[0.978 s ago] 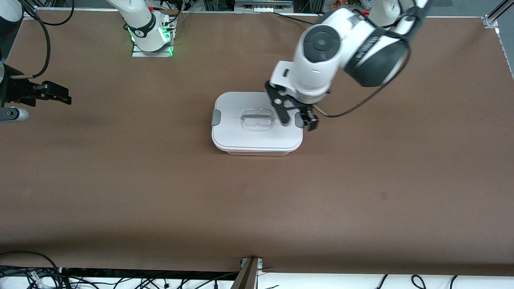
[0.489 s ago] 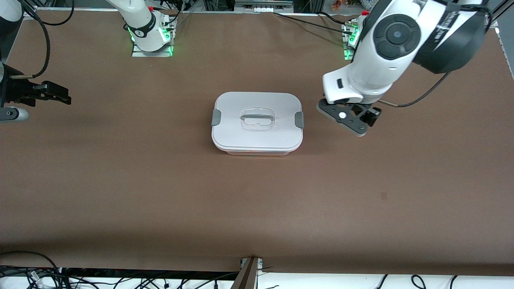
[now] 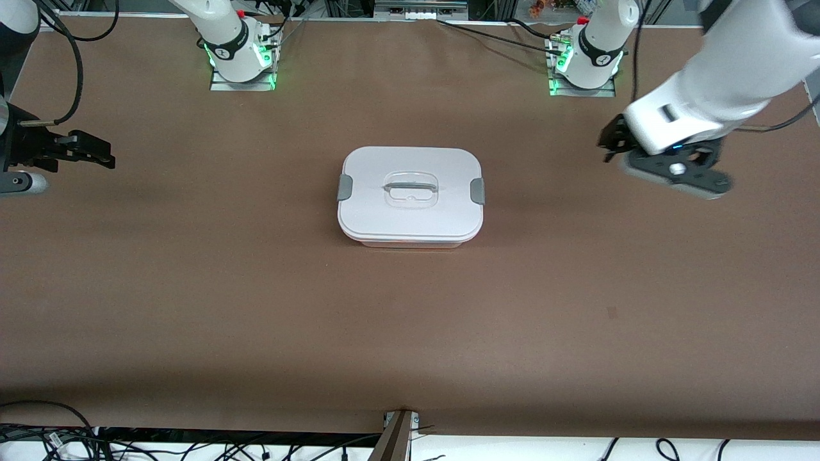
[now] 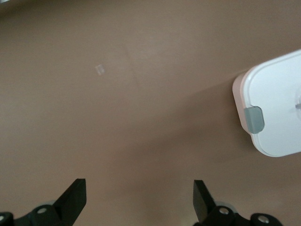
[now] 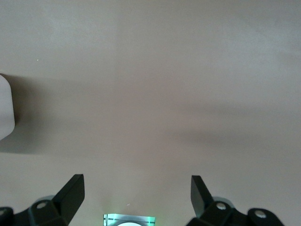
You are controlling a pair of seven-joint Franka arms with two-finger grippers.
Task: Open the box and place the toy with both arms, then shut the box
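Box (image 3: pixel 410 198) first: a rounded-rectangular tub with a white lid (image 3: pixel 410 211) sits flat near the middle of the brown table (image 3: pixel 410 333), with nothing else on the broad stretch of tabletop between it and the front camera. The lid is on. A grey clip (image 3: pixel 345 187) shows at the lid's edge toward the right arm's end of the table, and a second grey clip (image 3: pixel 477 191) at the edge toward the left arm's end. A clear handle (image 3: pixel 410 188) lies in the middle of the lid. A thin pinkish band of the tub peeks out under the lid's nearer edge. No toy shows in any view.

Both grippers are up in the air, well apart from the box. The left gripper (image 3: pixel 612 137) hangs over bare table toward the left arm's end, its two black fingers (image 4: pixel 75 197) spread wide with nothing between them; its wrist view catches a corner of the box and one clip. The right gripper (image 3: pixel 96 153) waits over the table's edge at the right arm's end, fingers (image 5: pixel 73 193) likewise spread and empty.
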